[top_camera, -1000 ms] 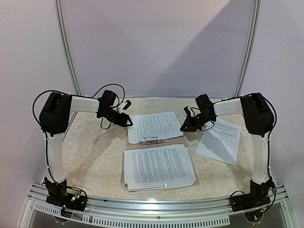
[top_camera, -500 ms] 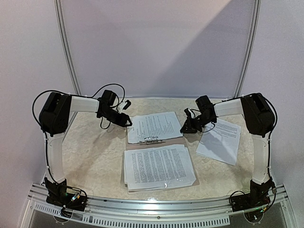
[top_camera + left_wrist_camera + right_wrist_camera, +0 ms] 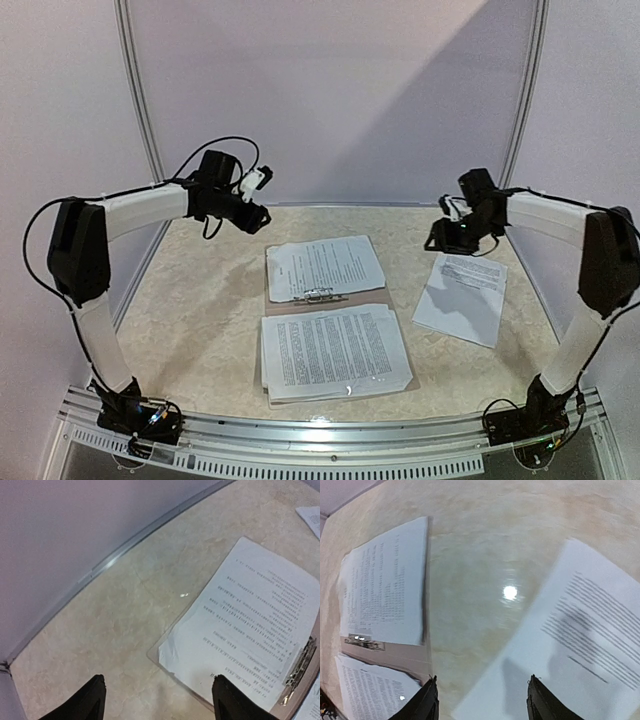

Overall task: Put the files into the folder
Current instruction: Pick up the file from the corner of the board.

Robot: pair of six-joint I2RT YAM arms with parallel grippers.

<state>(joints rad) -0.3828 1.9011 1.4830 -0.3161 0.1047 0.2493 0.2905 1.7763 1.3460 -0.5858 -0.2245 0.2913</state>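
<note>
Tan folder [image 3: 360, 299]: lies open mid-desk with a clip [image 3: 318, 294] at the fold. There's a top sheet [image 3: 325, 265] on the far half and a near stack [image 3: 335, 352] on the near half.
Just changed: both arms have swung up and out, away from the top sheet they were crowding a second ago!
Left pincer [image 3: 258, 215]: spread wide with nothing in it, hanging above the desk [image 3: 200, 320] off that sheet's far-left corner.
Right pincer [image 3: 440, 238]: pinched shut a second ago, now sprung apart and empty, up between the folder and the loose sheet [image 3: 462, 298].
Meaning: the top sheet looks delivered and let go. That one's home, I'd say.
Left to do: the loose sheet lies right of the folder, apart from it, not yet filed.
In the way: nothing blocks that sheet, but it lies flat on the desk, so lifting an edge looks like the tricky bit. The near stack is fairly neat, its edges only slightly offset.
</note>
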